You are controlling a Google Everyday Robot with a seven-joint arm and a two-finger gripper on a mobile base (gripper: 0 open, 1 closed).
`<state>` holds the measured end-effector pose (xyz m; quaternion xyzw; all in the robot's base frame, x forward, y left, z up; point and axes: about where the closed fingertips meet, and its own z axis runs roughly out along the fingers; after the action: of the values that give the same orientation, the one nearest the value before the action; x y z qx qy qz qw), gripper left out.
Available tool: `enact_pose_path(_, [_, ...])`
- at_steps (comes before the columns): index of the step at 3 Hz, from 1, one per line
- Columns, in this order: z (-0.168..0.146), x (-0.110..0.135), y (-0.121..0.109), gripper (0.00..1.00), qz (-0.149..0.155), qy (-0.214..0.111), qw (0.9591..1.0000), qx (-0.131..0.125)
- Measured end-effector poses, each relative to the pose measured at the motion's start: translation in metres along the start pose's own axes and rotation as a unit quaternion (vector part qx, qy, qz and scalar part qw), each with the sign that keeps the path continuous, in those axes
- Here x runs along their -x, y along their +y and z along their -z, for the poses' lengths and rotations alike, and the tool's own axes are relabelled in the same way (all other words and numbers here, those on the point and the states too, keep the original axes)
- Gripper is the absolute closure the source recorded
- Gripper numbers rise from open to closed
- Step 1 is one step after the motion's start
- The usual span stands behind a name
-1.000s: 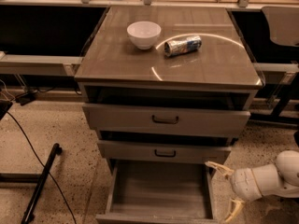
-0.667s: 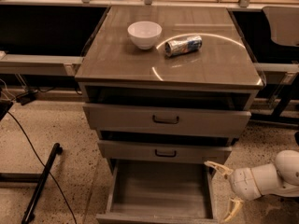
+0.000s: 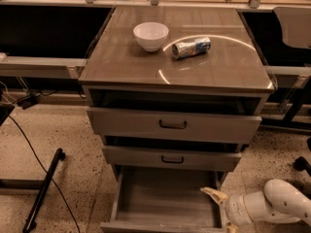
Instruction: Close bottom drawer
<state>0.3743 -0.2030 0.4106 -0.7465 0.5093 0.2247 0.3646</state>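
Observation:
The bottom drawer of the grey wood-grain cabinet is pulled far out, and I look down into its plain grey interior. Its front panel runs along the lower edge of the view and its handle is hidden. My gripper, on a white arm coming in from the lower right, sits at the drawer's front right corner over its right wall. Its fingers are spread; one cream fingertip reaches over the drawer's interior and the other is cut off at the bottom edge. It holds nothing.
The top drawer and the middle drawer each stand slightly open. A white bowl and a lying can rest on the cabinet top. A black stand leg and a cable lie on the floor at left.
My arm and gripper have moved down and to the left, closer to the drawer's front right corner. The drawers, bowl and can have not moved.

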Motion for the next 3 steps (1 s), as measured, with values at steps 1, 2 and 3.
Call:
enact_pose_path(1, [-0.002, 0.000, 0.001, 0.00, 0.007, -0.001, 1.0000, 0.003])
enact_pose_path(2, [-0.028, -0.021, 0.012, 0.00, 0.015, 0.018, 0.9997, 0.002])
enact_pose_path(3, [-0.072, -0.061, 0.029, 0.00, 0.038, 0.045, 0.9979, 0.027])
